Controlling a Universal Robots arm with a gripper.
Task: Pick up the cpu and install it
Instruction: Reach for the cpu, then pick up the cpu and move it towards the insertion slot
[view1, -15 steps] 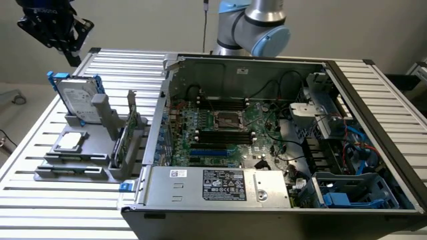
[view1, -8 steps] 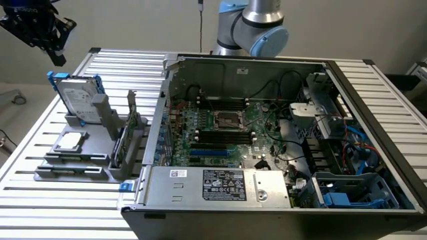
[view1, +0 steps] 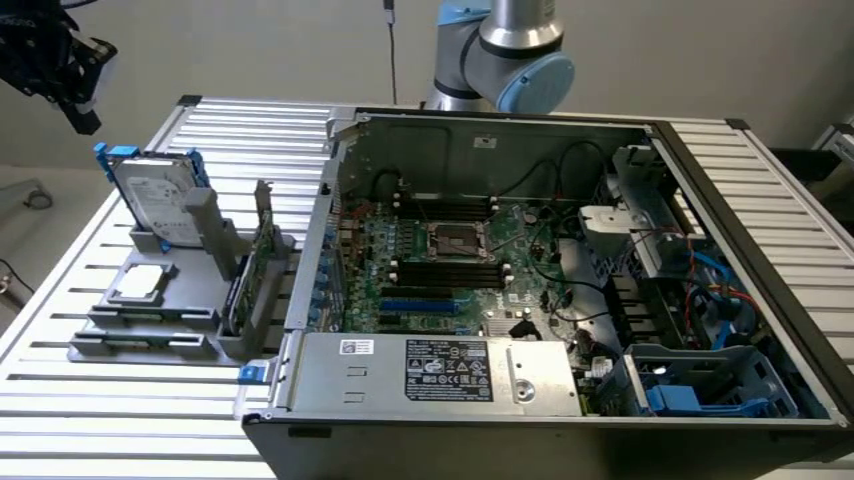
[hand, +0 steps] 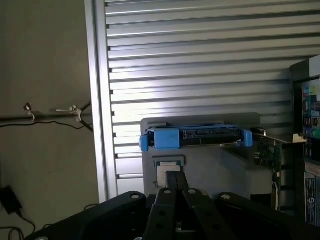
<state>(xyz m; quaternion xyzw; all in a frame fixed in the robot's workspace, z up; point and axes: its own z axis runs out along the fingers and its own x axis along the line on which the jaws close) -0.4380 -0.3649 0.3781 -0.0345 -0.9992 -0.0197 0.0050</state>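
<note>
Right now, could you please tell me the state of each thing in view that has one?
gripper: shut, holding nothing, touching nothing.
cpu: lying flat on the grey holder, not picked up.
hard drive: standing upright on the same holder.
computer case: open, side panel off.
socket: no silver chip seated in it.

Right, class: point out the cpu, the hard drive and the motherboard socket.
cpu (view1: 140, 284): exterior view, middle of its silver top.
hard drive (view1: 150, 200): exterior view, its labelled silver face.
socket (view1: 451, 240): exterior view, centre of its metal frame.
</note>
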